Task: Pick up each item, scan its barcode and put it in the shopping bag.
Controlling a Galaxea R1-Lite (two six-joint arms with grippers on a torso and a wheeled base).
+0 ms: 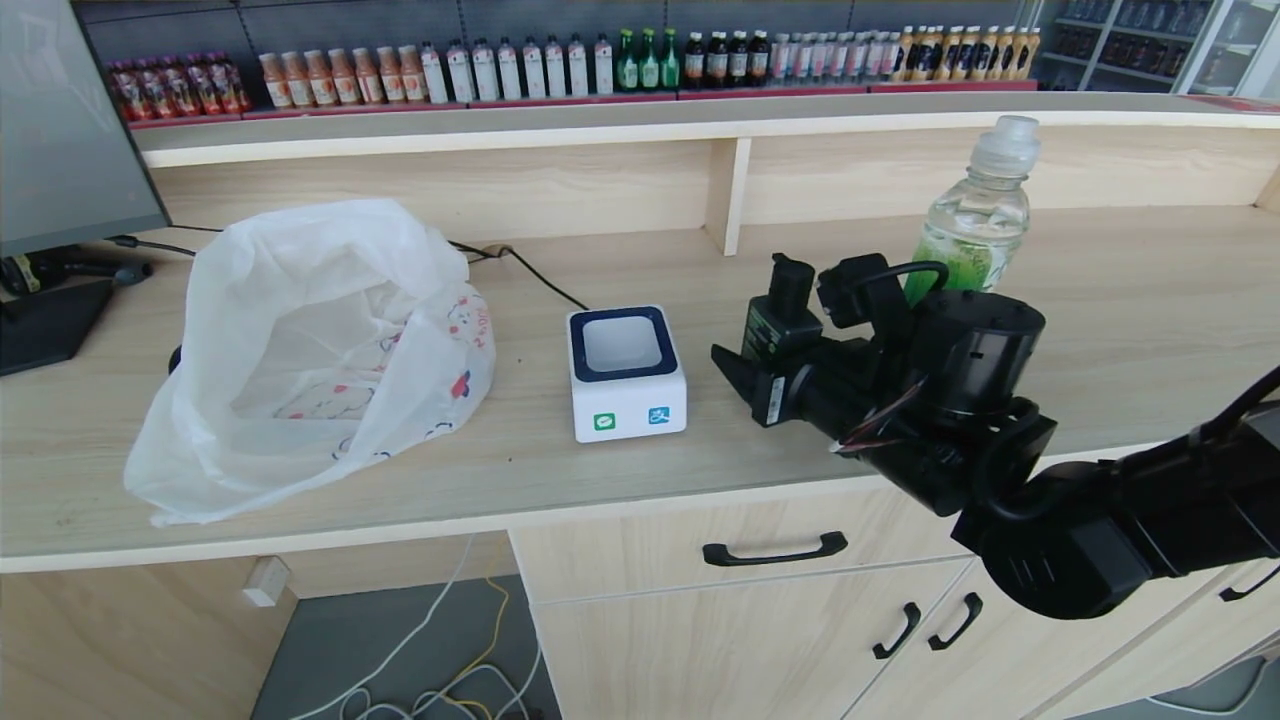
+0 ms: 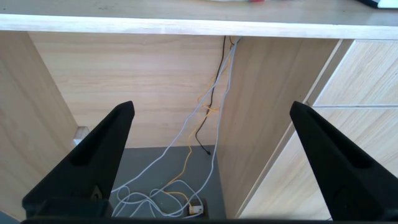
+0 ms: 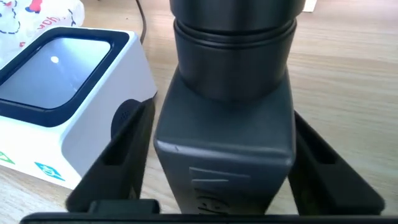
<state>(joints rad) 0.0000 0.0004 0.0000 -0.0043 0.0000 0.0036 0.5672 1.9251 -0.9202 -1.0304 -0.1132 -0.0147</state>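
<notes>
Our right jaws are closing on a dark bottle (image 1: 778,335) just beside the scanner (image 1: 628,372), near the front edge of the worktop (image 1: 500,470). We've got the left jaws gaping wide in front of the worktop.

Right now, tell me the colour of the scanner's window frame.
Dark navy, on a white scanner body; head view shows it best.

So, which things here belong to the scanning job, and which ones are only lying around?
For the job:
black square-sided bottle between the right jaws
clear plastic bottle with green label
white box-shaped scanner
white plastic shopping bag

Only lying around:
grey monitor
black cable behind the scanner
rows of shelved drink bottles
</notes>
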